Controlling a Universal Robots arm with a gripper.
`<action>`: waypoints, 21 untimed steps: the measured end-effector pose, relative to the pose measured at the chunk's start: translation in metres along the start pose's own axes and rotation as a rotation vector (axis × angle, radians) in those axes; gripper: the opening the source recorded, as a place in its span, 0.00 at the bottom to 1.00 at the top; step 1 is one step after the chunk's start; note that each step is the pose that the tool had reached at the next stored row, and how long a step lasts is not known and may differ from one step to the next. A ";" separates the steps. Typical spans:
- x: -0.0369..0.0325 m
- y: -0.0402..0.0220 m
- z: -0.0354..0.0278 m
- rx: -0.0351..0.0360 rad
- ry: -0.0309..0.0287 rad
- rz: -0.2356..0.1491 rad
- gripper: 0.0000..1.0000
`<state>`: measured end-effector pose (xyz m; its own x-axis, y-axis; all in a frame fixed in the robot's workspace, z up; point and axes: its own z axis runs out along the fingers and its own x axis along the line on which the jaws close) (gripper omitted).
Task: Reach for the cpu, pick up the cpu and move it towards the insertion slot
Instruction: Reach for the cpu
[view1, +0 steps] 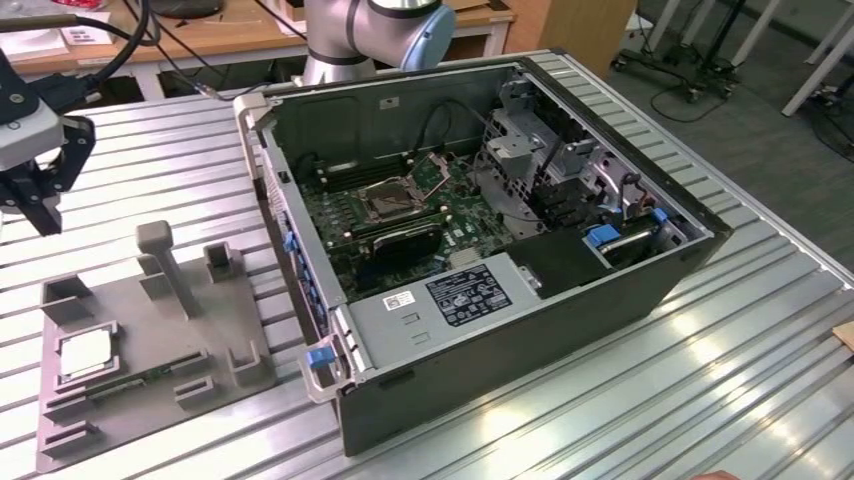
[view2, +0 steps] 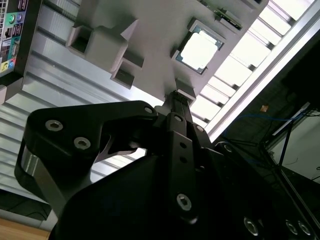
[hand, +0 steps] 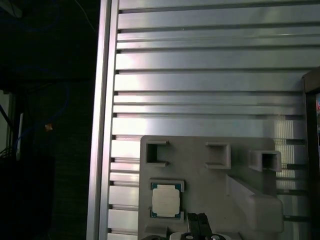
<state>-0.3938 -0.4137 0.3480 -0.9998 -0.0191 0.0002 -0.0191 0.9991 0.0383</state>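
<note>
a ribbed aluminium table (view1: 694, 400) carries a grey plastic fixture block (view1: 160, 345) and an open black computer case (view1: 561, 330). the black pincer (view1: 34, 205) hangs above the fixture, tips drawn together, holding nothing. the small, flat, silvery-topped square cpu (hand: 166, 201) lies below, just beyond its tips. the silver-framed insertion slot (view1: 390, 195) sits well away inside the case. the cpu is likely light, stiff, slick and fragile, so it is best gripped by its thin opposite edges.
</note>
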 end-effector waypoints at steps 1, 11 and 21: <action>0.0000 -0.0001 0.0006 0.0000 0.0001 0.000 0.10; 0.0001 -0.0002 0.0031 0.0000 0.0000 0.000 0.10; 0.0001 -0.0003 0.0056 0.0001 0.0001 0.000 0.10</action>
<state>-0.3938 -0.4138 0.3425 -0.9998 -0.0191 0.0003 -0.0191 0.9991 0.0382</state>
